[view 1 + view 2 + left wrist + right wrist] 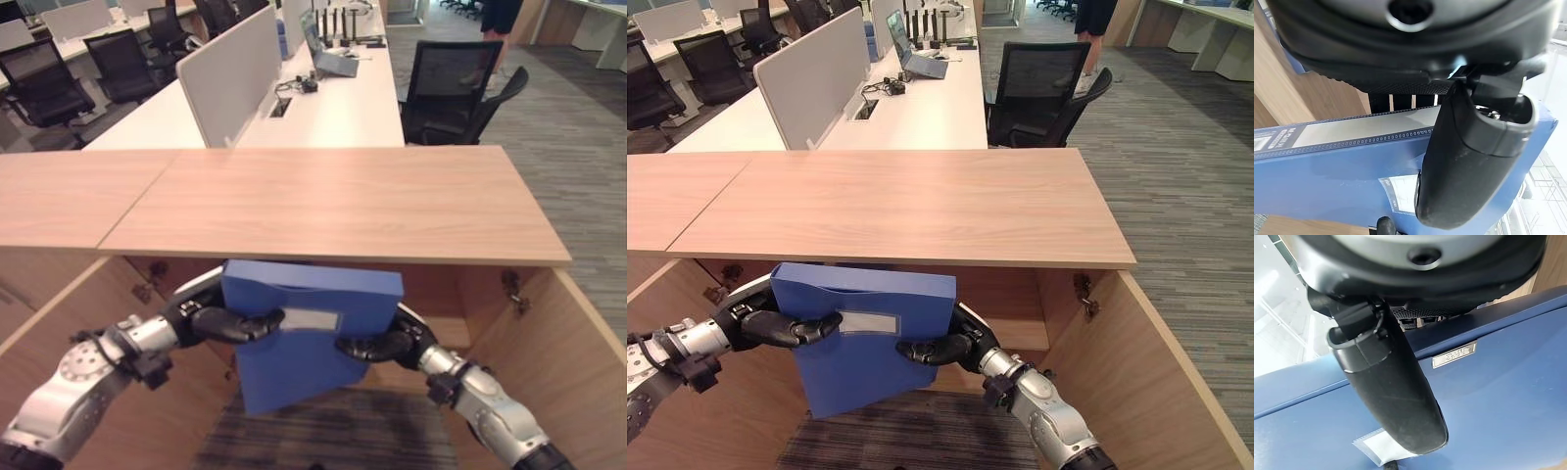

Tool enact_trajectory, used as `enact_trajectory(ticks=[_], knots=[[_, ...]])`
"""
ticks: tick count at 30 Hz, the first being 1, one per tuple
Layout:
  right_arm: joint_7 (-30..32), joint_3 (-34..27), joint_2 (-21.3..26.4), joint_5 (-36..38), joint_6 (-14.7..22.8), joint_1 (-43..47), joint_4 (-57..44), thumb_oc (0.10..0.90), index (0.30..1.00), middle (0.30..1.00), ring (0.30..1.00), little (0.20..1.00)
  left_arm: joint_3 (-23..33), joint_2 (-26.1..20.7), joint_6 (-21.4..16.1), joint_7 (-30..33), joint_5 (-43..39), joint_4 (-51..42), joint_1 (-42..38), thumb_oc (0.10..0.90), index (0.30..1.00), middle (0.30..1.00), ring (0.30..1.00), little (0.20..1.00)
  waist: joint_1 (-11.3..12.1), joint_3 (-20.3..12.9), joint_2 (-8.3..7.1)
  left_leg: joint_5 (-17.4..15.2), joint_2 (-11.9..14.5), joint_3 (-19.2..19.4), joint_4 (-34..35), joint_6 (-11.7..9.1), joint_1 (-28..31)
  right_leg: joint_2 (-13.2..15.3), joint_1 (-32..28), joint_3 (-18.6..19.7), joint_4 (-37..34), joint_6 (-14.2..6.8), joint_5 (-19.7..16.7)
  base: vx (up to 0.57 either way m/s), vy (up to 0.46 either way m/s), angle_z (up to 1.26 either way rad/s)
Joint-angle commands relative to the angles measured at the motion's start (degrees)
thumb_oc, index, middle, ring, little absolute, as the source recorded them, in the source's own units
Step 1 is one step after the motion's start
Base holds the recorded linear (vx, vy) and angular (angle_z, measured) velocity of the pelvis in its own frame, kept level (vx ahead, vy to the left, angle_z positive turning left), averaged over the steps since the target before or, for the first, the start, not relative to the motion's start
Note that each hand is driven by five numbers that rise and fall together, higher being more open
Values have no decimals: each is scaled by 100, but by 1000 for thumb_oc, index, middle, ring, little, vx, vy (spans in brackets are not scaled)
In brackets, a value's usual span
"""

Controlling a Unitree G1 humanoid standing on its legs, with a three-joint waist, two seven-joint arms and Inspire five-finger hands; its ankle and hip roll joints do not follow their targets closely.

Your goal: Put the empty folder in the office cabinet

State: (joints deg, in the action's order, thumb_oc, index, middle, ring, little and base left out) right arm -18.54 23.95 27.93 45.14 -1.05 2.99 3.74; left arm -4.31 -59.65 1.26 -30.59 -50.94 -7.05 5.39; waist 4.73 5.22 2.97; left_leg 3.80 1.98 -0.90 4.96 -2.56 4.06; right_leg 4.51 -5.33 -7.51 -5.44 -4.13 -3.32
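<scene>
Mid-carry: blue folder [304, 333] held upright between both, left robot hand [220, 321] and right robot hand [377, 345] each clamped on a side, thumbs across its face — just below the cabinet [323, 201] top, at the open front. Next, likely: push inward onto a shelf — level, clear of the top edge.

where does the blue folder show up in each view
Left eye view: blue folder at lower centre, under the wooden cabinet top, held between the left hand and the right hand.
Right eye view: lower left of centre.
Left wrist view: across the lower half, behind the thumb.
Right wrist view: behind the thumb.
Shared landmark: the folder's pale label.
</scene>
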Motion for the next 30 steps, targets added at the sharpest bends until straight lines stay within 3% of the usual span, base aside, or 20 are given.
enact_trajectory(ticks=[1,3,4,5,27,28,29,30], knots=[[-443,498,-388,290,393,1160,-1034,800,900,900,900,900,-219,-117,-516,-341,-482,-500,-1190,400,300,300,300,300,-172,-52,-83,-647,27,-59,4,-174,482,132,-398,-19,75,-342,452,0,0,0],[-447,535,-369,292,378,1182,-1023,800,900,900,900,900,-276,-168,-526,-339,-483,-514,-1251,400,300,300,300,300,-174,-58,-88,-646,24,-76,4,-175,474,134,-394,-20,80,-341,453,0,0,0],[-448,534,-369,292,378,1183,-1022,668,702,702,702,702,-277,-168,-526,-338,-483,-513,-1253,400,300,300,300,300,-174,-58,-88,-646,24,-77,4,-175,474,134,-394,-21,80,-341,453,0,0,0],[-438,532,-365,283,378,1181,-992,400,300,300,300,300,-281,-178,-530,-341,-483,-526,-1266,400,300,300,300,300,-171,-61,-91,-646,21,-83,4,-175,472,135,-395,-22,80,-343,453,0,0,0],[-527,472,-278,333,197,1048,-1000,400,300,300,300,300,-39,374,-592,-120,-457,-359,-1163,400,300,300,300,300,-138,-92,-169,-651,17,-139,4,-160,488,143,-420,-76,107,-327,475,1,0,1],[-527,473,-276,333,197,1048,-1000,400,300,300,300,300,-36,375,-592,-120,-457,-361,-1160,425,338,338,338,338,-140,-92,-167,-651,18,-140,4,-160,487,143,-420,-77,107,-327,475,0,0,0],[-539,476,-234,286,160,1035,-965,400,300,300,300,300,13,457,-624,-58,-418,-302,-1126,532,498,498,498,498,-129,-84,-179,-644,19,-140,4,-159,479,144,-418,-84,105,-327,471,0,0,0],[-550,464,-160,192,103,1006,-930,400,300,300,300,300,122,651,-704,108,-361,-231,-1059,800,900,900,900,900,-117,-87,-192,-638,13,-149,4,-158,472,147,-420,-94,103,-321,470,0,0,0]])
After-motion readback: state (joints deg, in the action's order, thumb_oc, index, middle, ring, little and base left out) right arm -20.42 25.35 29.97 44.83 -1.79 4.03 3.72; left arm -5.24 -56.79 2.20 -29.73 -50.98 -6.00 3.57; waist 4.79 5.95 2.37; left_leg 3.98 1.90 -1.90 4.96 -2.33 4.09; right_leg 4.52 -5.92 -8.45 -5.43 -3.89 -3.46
